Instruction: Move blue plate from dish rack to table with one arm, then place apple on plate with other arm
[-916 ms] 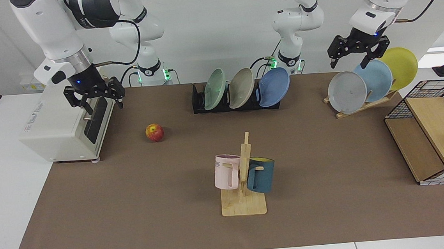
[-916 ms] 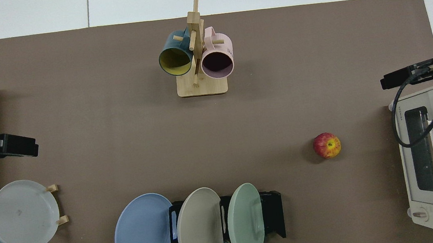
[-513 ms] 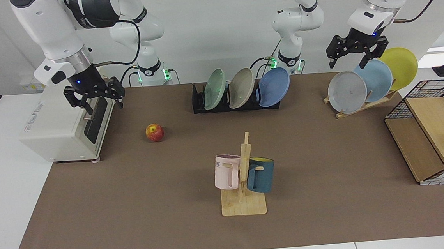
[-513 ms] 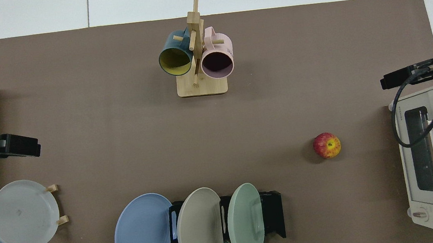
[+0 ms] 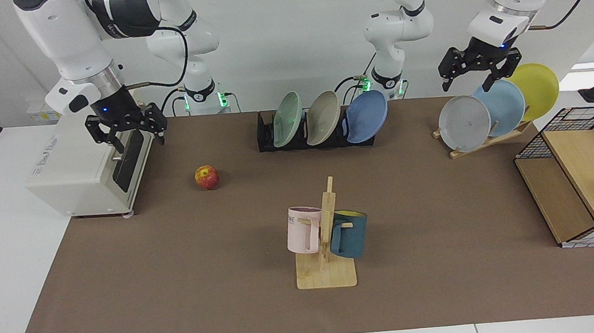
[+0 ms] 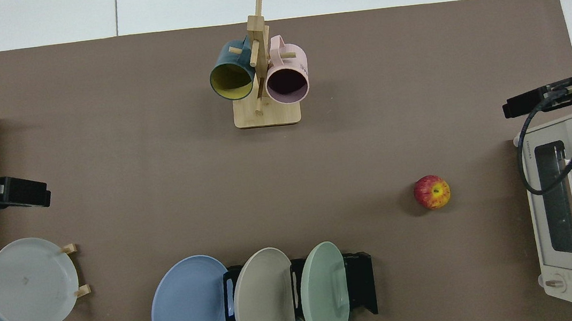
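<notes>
The blue plate (image 5: 367,117) (image 6: 190,309) leans in the end slot of the black dish rack (image 5: 266,137) (image 6: 361,281), on the side nearer the left arm. The apple (image 5: 207,177) (image 6: 432,192) lies on the brown mat of the table (image 5: 207,298). My left gripper (image 5: 466,84) (image 6: 12,192) hangs open and empty above the wooden plate rack, well away from the blue plate. My right gripper (image 5: 138,142) (image 6: 527,100) is open and empty over the toaster oven's front, off to the side of the apple.
A green plate (image 5: 287,119) and a beige plate (image 5: 323,117) share the dish rack. A slanted wooden rack (image 5: 483,140) holds grey, sky-blue and yellow plates. Also here: a toaster oven (image 5: 85,168), a mug stand (image 5: 324,248) with two mugs, and a wire basket (image 5: 580,178).
The left gripper has wavered slightly above the wooden plate rack and sits about where it was. The right arm, plate and apple have not moved.
</notes>
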Motion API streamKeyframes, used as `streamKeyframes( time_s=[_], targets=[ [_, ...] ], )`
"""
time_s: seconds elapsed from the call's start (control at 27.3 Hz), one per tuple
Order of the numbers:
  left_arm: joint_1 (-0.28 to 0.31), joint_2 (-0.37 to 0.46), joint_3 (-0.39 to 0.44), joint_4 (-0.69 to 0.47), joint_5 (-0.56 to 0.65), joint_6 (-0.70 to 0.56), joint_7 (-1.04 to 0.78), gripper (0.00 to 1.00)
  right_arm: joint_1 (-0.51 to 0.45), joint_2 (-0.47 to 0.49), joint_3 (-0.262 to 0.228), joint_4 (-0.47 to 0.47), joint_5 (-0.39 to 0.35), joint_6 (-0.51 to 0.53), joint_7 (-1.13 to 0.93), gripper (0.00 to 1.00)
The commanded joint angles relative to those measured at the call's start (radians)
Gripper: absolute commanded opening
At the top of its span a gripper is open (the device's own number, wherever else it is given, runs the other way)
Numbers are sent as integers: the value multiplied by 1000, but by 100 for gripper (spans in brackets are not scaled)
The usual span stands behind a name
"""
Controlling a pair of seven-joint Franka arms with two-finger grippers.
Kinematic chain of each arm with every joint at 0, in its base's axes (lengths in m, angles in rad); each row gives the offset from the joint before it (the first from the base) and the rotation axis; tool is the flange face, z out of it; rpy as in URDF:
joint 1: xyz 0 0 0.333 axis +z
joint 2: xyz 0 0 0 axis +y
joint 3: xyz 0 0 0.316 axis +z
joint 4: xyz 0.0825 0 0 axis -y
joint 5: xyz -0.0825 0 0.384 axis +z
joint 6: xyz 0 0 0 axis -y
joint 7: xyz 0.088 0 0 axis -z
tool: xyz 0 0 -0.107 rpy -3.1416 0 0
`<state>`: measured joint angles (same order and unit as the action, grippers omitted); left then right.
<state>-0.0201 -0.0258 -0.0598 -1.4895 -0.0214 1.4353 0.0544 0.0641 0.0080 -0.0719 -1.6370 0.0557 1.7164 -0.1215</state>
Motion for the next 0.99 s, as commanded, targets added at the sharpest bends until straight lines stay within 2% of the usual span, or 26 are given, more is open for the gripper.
streamKeyframes(
  time_s=[0.0, 0.95],
  targets=[
    [-4, -13, 9, -6, -2, -7, -7, 100, 2, -22, 0, -26, 12, 20, 6, 100],
    [-8, -48, 6, -57, -8, -7, -5, 100, 23, -10, 0, -27, -30, 77, 45, 100]
  ],
)
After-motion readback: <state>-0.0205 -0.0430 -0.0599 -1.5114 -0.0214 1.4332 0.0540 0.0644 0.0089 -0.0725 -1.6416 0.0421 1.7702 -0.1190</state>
